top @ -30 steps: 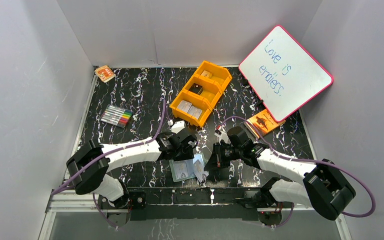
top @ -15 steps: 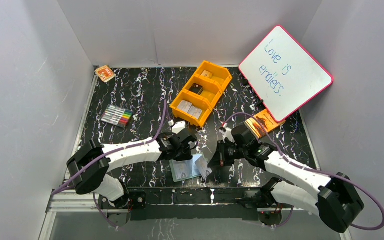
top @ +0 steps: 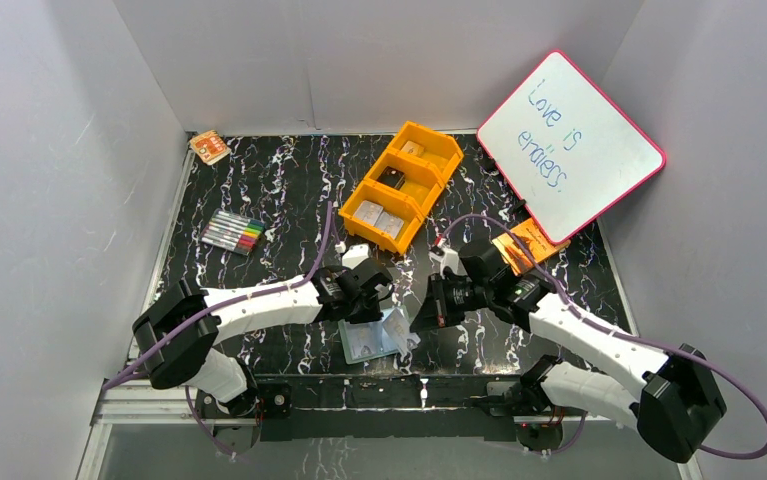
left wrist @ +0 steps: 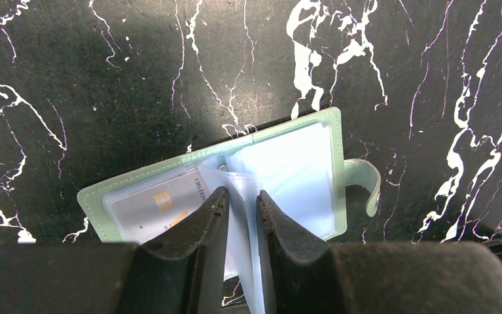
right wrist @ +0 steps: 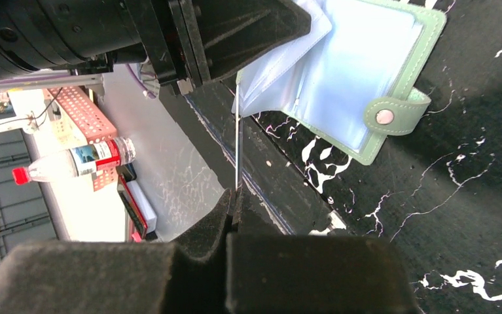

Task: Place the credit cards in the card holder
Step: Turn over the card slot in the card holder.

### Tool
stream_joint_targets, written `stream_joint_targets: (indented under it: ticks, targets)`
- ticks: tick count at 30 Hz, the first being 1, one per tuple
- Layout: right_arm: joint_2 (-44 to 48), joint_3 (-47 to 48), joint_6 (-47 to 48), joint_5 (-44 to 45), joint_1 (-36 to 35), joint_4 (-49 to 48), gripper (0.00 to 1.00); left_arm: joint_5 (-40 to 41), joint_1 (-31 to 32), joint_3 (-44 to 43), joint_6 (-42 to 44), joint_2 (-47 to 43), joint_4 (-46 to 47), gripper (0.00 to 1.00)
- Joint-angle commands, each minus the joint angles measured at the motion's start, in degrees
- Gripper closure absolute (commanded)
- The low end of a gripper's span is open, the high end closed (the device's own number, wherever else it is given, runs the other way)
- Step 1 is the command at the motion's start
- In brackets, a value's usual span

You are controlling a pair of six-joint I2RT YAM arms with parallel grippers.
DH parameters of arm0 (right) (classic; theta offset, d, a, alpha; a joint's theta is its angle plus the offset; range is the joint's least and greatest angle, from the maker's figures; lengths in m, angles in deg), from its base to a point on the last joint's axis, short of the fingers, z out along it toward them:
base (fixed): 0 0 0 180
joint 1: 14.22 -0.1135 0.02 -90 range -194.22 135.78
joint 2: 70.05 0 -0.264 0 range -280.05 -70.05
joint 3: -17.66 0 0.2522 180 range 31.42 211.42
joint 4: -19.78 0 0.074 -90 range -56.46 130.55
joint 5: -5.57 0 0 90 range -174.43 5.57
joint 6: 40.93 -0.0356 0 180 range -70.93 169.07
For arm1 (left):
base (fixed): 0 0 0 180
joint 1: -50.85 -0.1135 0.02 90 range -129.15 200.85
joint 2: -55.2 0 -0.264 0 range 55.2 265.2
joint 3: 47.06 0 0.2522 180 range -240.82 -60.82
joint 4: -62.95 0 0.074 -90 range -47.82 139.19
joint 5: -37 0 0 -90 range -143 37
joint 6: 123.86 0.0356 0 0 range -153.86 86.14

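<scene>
Card holder [left wrist: 281, 170] lies open at the table's [top: 279, 180] near edge, between both arms. We see the left gripper [left wrist: 240, 199] pinching one clear pocket leaf [left wrist: 242, 229]. The right gripper [right wrist: 235, 195] clamps a credit card [right wrist: 237, 144] edge-on, just beside the holder.

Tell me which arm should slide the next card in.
Right. The right gripper pinches a card edge-on beside the open card holder; the left gripper is busy pinching a clear pocket leaf.

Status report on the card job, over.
Left hand shut on a clear pocket of the open card holder. Right hand shut on a card, edge-on, tip at that pocket. Nothing in between.
</scene>
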Motion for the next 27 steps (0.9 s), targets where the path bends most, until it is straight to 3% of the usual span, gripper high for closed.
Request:
stream_joint_targets:
  ticks: [1, 17, 27]
  targets:
    - [-1.2, 2.7, -0.7, -2.9, -1.4, -0.4, 1.00, 1.0, -0.4, 0.1, 0.4, -2.2, -1.3, 0.80]
    - [-5.7, 3.0, -6.3, -0.5, -4.9, -5.3, 1.00, 0.6, -0.4, -0.6, 0.1, -1.9, -1.3, 0.80]
    - [-8.3, 3.3, -6.3, 3.9, -5.7, -2.3, 1.00, 0.5, -0.4, -0.1, 0.1, -2.7, -1.4, 0.79]
